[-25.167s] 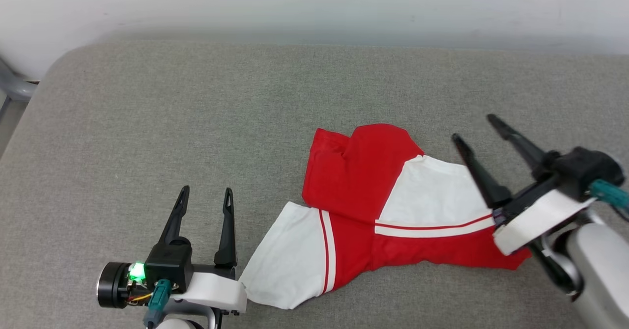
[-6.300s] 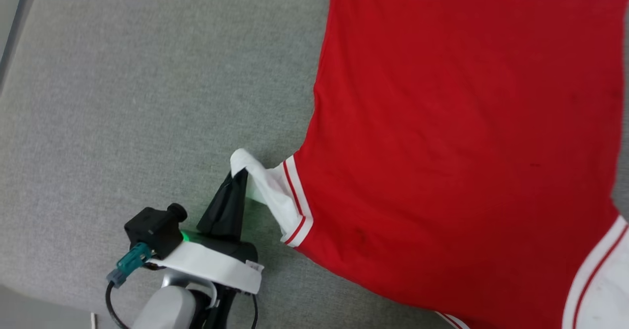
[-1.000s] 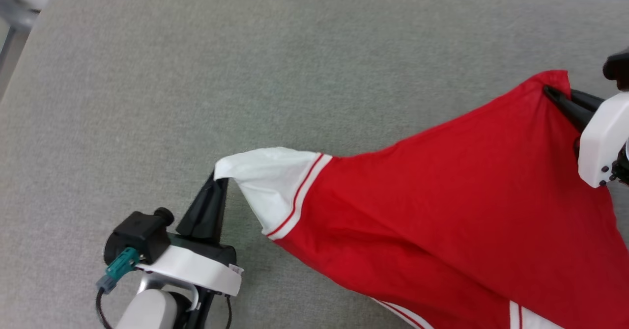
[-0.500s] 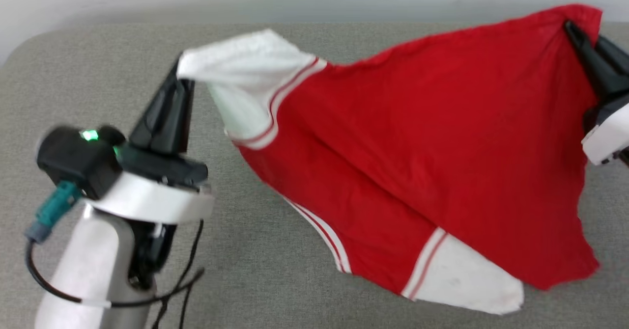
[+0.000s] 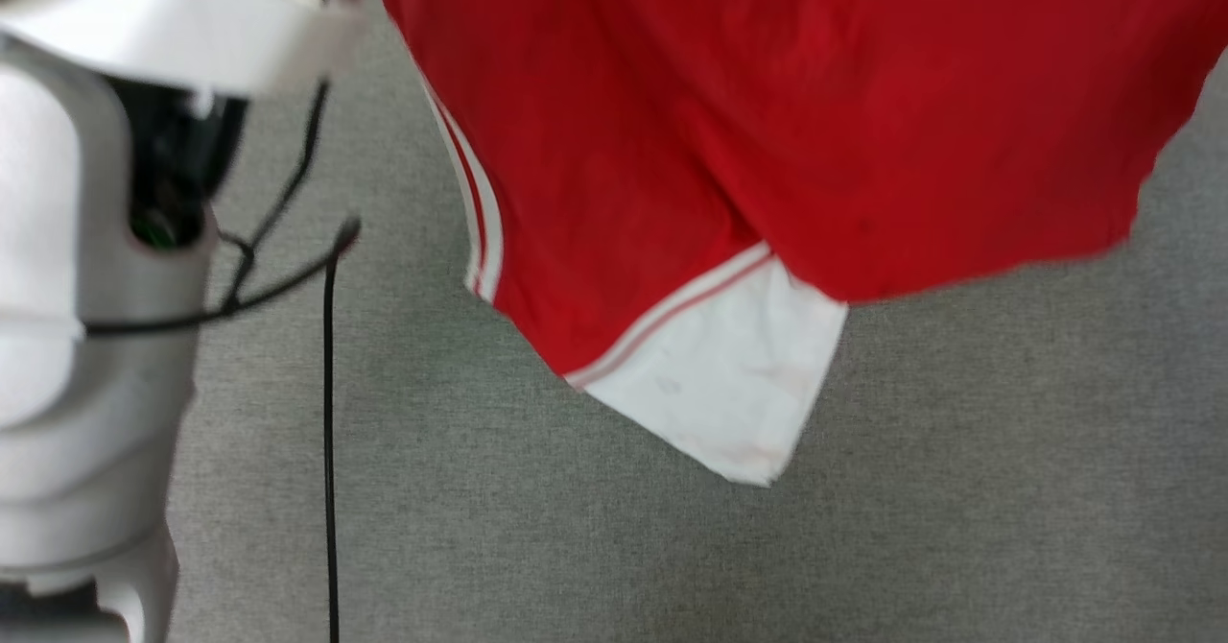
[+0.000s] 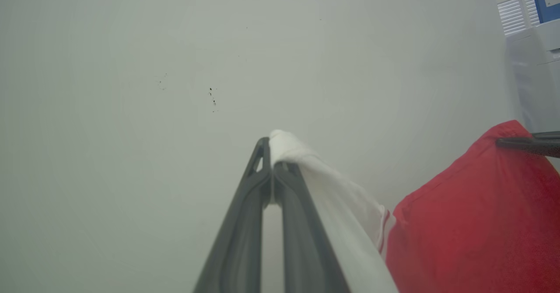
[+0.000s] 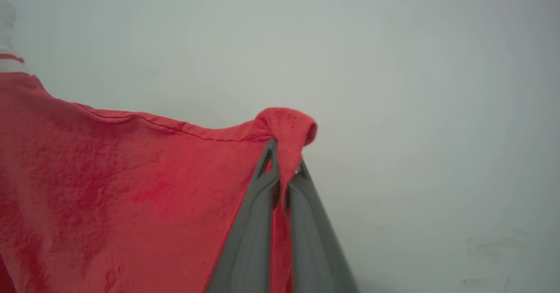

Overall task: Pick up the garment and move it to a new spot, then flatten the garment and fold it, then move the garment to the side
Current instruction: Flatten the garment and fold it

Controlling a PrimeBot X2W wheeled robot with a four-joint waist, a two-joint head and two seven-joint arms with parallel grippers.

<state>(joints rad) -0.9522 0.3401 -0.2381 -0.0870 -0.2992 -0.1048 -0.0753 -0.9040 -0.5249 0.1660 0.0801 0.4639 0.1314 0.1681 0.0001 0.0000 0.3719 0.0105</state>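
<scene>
Light, limp garment (image 5: 767,125) sags; left end effector (image 6: 270,155) clamped on white sleeve tip (image 6: 284,143), right end effector (image 7: 282,172) clamped on red corner (image 7: 288,127): sound holds.

Even, soft light — head view motion-blurred, worst at the left forearm (image 5: 67,269); wrist views hazy.

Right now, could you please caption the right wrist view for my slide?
The right tool shut on a bunched red corner of the jersey, held against a pale wall.

The red garment (image 5: 767,96) hangs spread in the air, white sleeve dangling lowest.
</scene>
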